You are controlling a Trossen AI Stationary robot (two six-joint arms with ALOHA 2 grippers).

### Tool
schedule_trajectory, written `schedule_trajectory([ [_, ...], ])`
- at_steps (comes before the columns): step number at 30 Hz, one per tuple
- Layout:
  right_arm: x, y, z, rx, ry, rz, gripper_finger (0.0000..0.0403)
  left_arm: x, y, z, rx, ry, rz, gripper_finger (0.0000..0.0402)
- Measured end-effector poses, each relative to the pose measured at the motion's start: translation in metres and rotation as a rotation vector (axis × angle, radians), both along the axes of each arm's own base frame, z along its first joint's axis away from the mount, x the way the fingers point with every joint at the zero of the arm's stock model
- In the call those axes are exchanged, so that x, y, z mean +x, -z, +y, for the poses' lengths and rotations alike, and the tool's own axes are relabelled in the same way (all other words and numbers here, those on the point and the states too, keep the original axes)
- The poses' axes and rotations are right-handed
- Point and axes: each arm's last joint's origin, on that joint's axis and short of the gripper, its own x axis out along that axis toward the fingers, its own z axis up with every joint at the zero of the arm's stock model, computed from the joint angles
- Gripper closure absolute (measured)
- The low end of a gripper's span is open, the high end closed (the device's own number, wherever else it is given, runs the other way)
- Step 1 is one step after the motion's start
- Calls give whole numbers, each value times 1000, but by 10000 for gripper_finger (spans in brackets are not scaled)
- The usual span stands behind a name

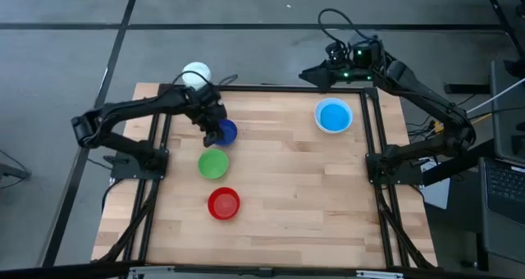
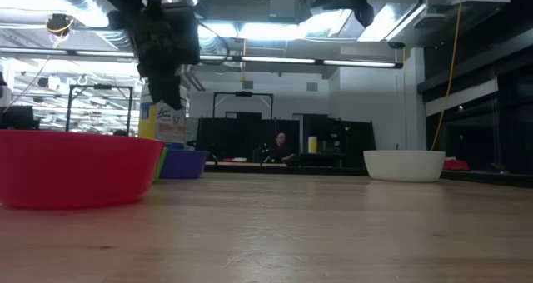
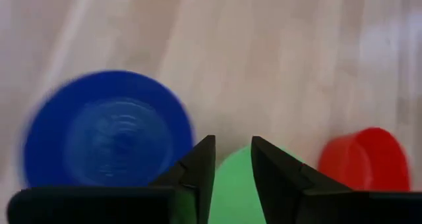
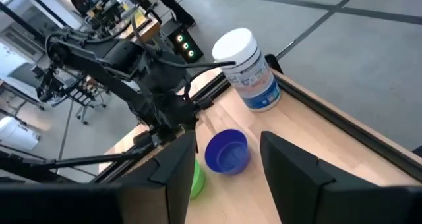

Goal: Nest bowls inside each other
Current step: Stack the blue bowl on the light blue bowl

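A dark blue bowl (image 1: 225,132) stands at the far left of the table, a green bowl (image 1: 213,163) just nearer and a red bowl (image 1: 223,203) nearer still, each on its base. At the far right a teal bowl (image 1: 333,115) sits inside the white bowl (image 2: 405,165). My left gripper (image 1: 212,136) hovers tilted down beside the dark blue bowl (image 3: 109,135), open by a narrow gap through which the green bowl (image 3: 232,184) shows. My right gripper (image 1: 310,74) is raised over the table's far edge, open and holding nothing (image 4: 229,140).
A white-lidded cylindrical container (image 1: 196,74) with a blue label stands at the far left corner, just behind my left arm. Black frame rails (image 1: 373,148) run along the table's sides. Bare wood lies in the middle and near part (image 1: 312,205).
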Motion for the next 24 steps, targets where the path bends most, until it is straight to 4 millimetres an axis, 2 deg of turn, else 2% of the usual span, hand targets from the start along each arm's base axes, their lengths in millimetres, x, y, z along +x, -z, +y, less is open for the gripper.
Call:
schedule_trajectory([
  [10,2,1,3,-24,-31,8,222,21,2,-18,-57,-28,47,277],
  [24,3,-1,4,-24,-67,-9,225,35,29,-15,-50,-43,166,241],
])
